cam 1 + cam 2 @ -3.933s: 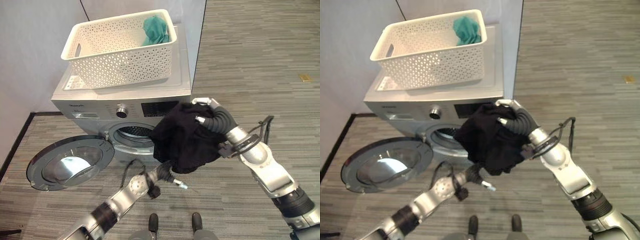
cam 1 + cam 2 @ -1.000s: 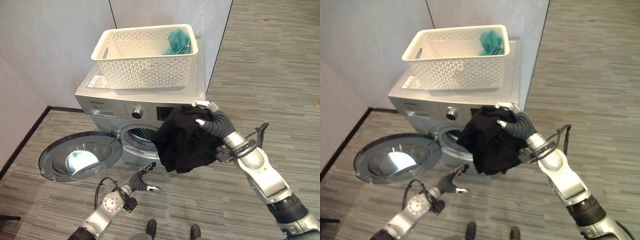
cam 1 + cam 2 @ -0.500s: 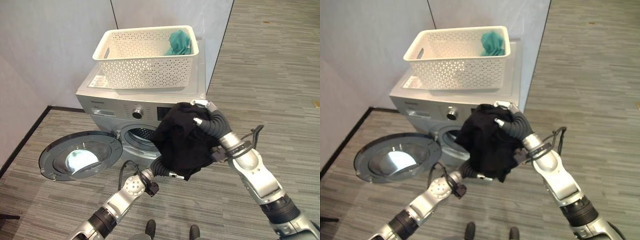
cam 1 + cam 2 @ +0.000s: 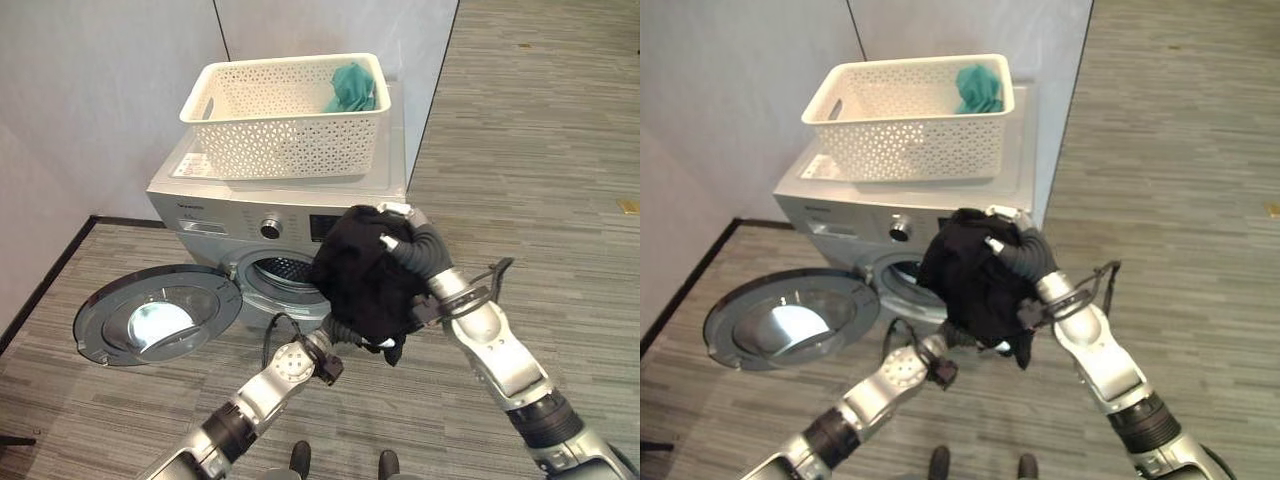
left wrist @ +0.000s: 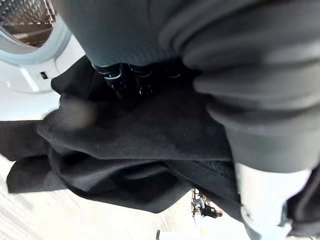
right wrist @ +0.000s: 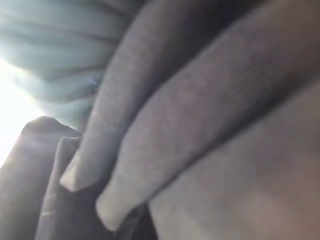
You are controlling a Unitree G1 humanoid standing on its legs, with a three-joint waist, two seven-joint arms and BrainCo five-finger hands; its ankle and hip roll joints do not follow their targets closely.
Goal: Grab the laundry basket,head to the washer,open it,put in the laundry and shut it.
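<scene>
Nearest the robot, the left hand reaches up under the hanging bundle of black laundry; its fingers are buried in the dark folds, so whether they grip the cloth or merely prop it cannot be told. Just above, the right hand has its fingers curled over the top of the bundle and carries it, the cloth sagging below in a lump. Behind and slightly to the robot's left of the bundle lies the washer drum opening, partly hidden by the cloth; the washer door stands swung fully open to the left, low over the floor. So the coming move turns on a short push forward and a little leftward, with both hands about equally near the opening and the right one bearing the load. Farther back, the white laundry basket sits across the top of the washer, with a teal garment left in its far right corner.
</scene>
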